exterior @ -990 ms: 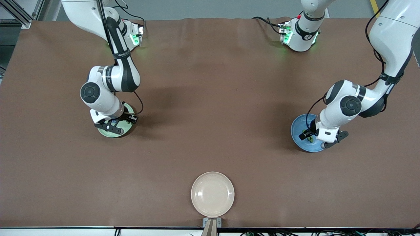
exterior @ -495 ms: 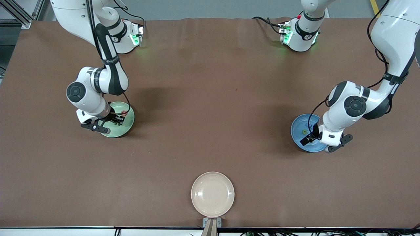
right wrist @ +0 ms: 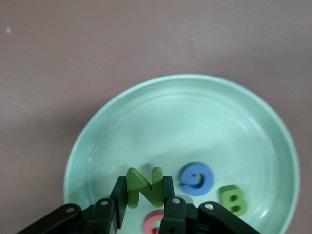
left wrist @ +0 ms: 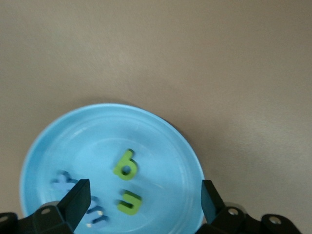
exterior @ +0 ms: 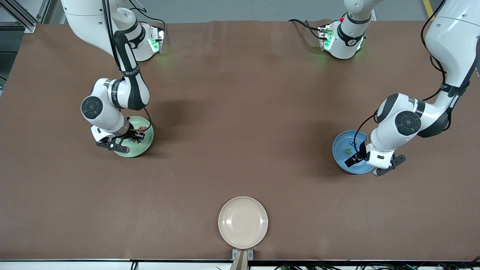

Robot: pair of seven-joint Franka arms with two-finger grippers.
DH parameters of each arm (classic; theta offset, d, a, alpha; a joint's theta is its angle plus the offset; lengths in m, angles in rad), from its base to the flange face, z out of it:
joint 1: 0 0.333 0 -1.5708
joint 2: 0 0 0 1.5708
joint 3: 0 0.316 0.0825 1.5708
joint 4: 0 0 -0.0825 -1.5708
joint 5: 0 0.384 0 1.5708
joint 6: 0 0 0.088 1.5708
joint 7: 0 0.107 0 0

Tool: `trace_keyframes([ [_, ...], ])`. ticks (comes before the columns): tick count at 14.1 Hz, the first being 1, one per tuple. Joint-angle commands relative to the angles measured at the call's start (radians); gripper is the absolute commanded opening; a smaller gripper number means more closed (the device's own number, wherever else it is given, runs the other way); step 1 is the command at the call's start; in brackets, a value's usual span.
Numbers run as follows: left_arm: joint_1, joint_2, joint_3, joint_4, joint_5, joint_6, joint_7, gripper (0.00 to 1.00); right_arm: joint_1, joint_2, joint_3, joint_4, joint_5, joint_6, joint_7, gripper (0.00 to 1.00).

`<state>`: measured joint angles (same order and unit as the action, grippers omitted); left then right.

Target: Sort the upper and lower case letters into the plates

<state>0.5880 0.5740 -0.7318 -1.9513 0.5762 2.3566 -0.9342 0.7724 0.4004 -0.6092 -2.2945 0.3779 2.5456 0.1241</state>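
Note:
The mint green plate (exterior: 143,148) lies toward the right arm's end of the table. My right gripper (exterior: 134,138) hangs low over it, shut on a green letter N (right wrist: 145,187). Under it in the mint plate (right wrist: 146,122) lie a blue letter (right wrist: 196,178), a green B (right wrist: 233,200) and a pink letter (right wrist: 155,222). The blue plate (exterior: 340,149) lies toward the left arm's end. My left gripper (exterior: 356,159) is over its edge, open (left wrist: 145,200) and holding nothing. In the blue plate (left wrist: 73,141) lie a green b (left wrist: 126,165), a second green letter (left wrist: 129,203) and two blue letters (left wrist: 63,181).
A cream-beige plate (exterior: 243,222) with nothing in it sits at the table edge nearest the front camera. Brown table cover (exterior: 240,112) stretches bare between the two arms.
The right hand has shifted a little toward the right arm's end of the table, uncovering part of the mint plate. The left hand has risen a little over the blue plate's edge.

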Motion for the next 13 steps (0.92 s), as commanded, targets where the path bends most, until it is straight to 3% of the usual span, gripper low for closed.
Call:
trace_keyframes([
  [1,-0.048,-0.023,0.008,0.046,-0.103,-0.066,0.125,1.0,-0.002,-0.005,0.009,0.004,0.022,0.004,-0.003,0.76],
  [2,-0.074,-0.042,0.032,0.046,-0.149,-0.074,0.174,1.0,-0.002,-0.006,0.008,0.006,0.022,0.002,-0.003,1.0],
  [4,-0.152,-0.075,0.133,0.046,-0.237,-0.077,0.262,1.0,-0.004,-0.012,0.005,0.023,0.019,-0.022,-0.008,1.0],
  [6,-0.241,-0.114,0.231,0.043,-0.327,-0.091,0.368,1.0,-0.004,-0.023,-0.004,0.073,0.016,-0.132,-0.026,1.0],
  [9,-0.373,-0.163,0.389,0.043,-0.445,-0.137,0.507,1.0,-0.004,-0.037,-0.084,0.19,-0.001,-0.319,-0.124,1.0],
  [13,-0.488,-0.192,0.509,0.046,-0.551,-0.201,0.635,1.0,-0.005,-0.028,-0.184,0.331,-0.033,-0.477,-0.233,1.0],
])
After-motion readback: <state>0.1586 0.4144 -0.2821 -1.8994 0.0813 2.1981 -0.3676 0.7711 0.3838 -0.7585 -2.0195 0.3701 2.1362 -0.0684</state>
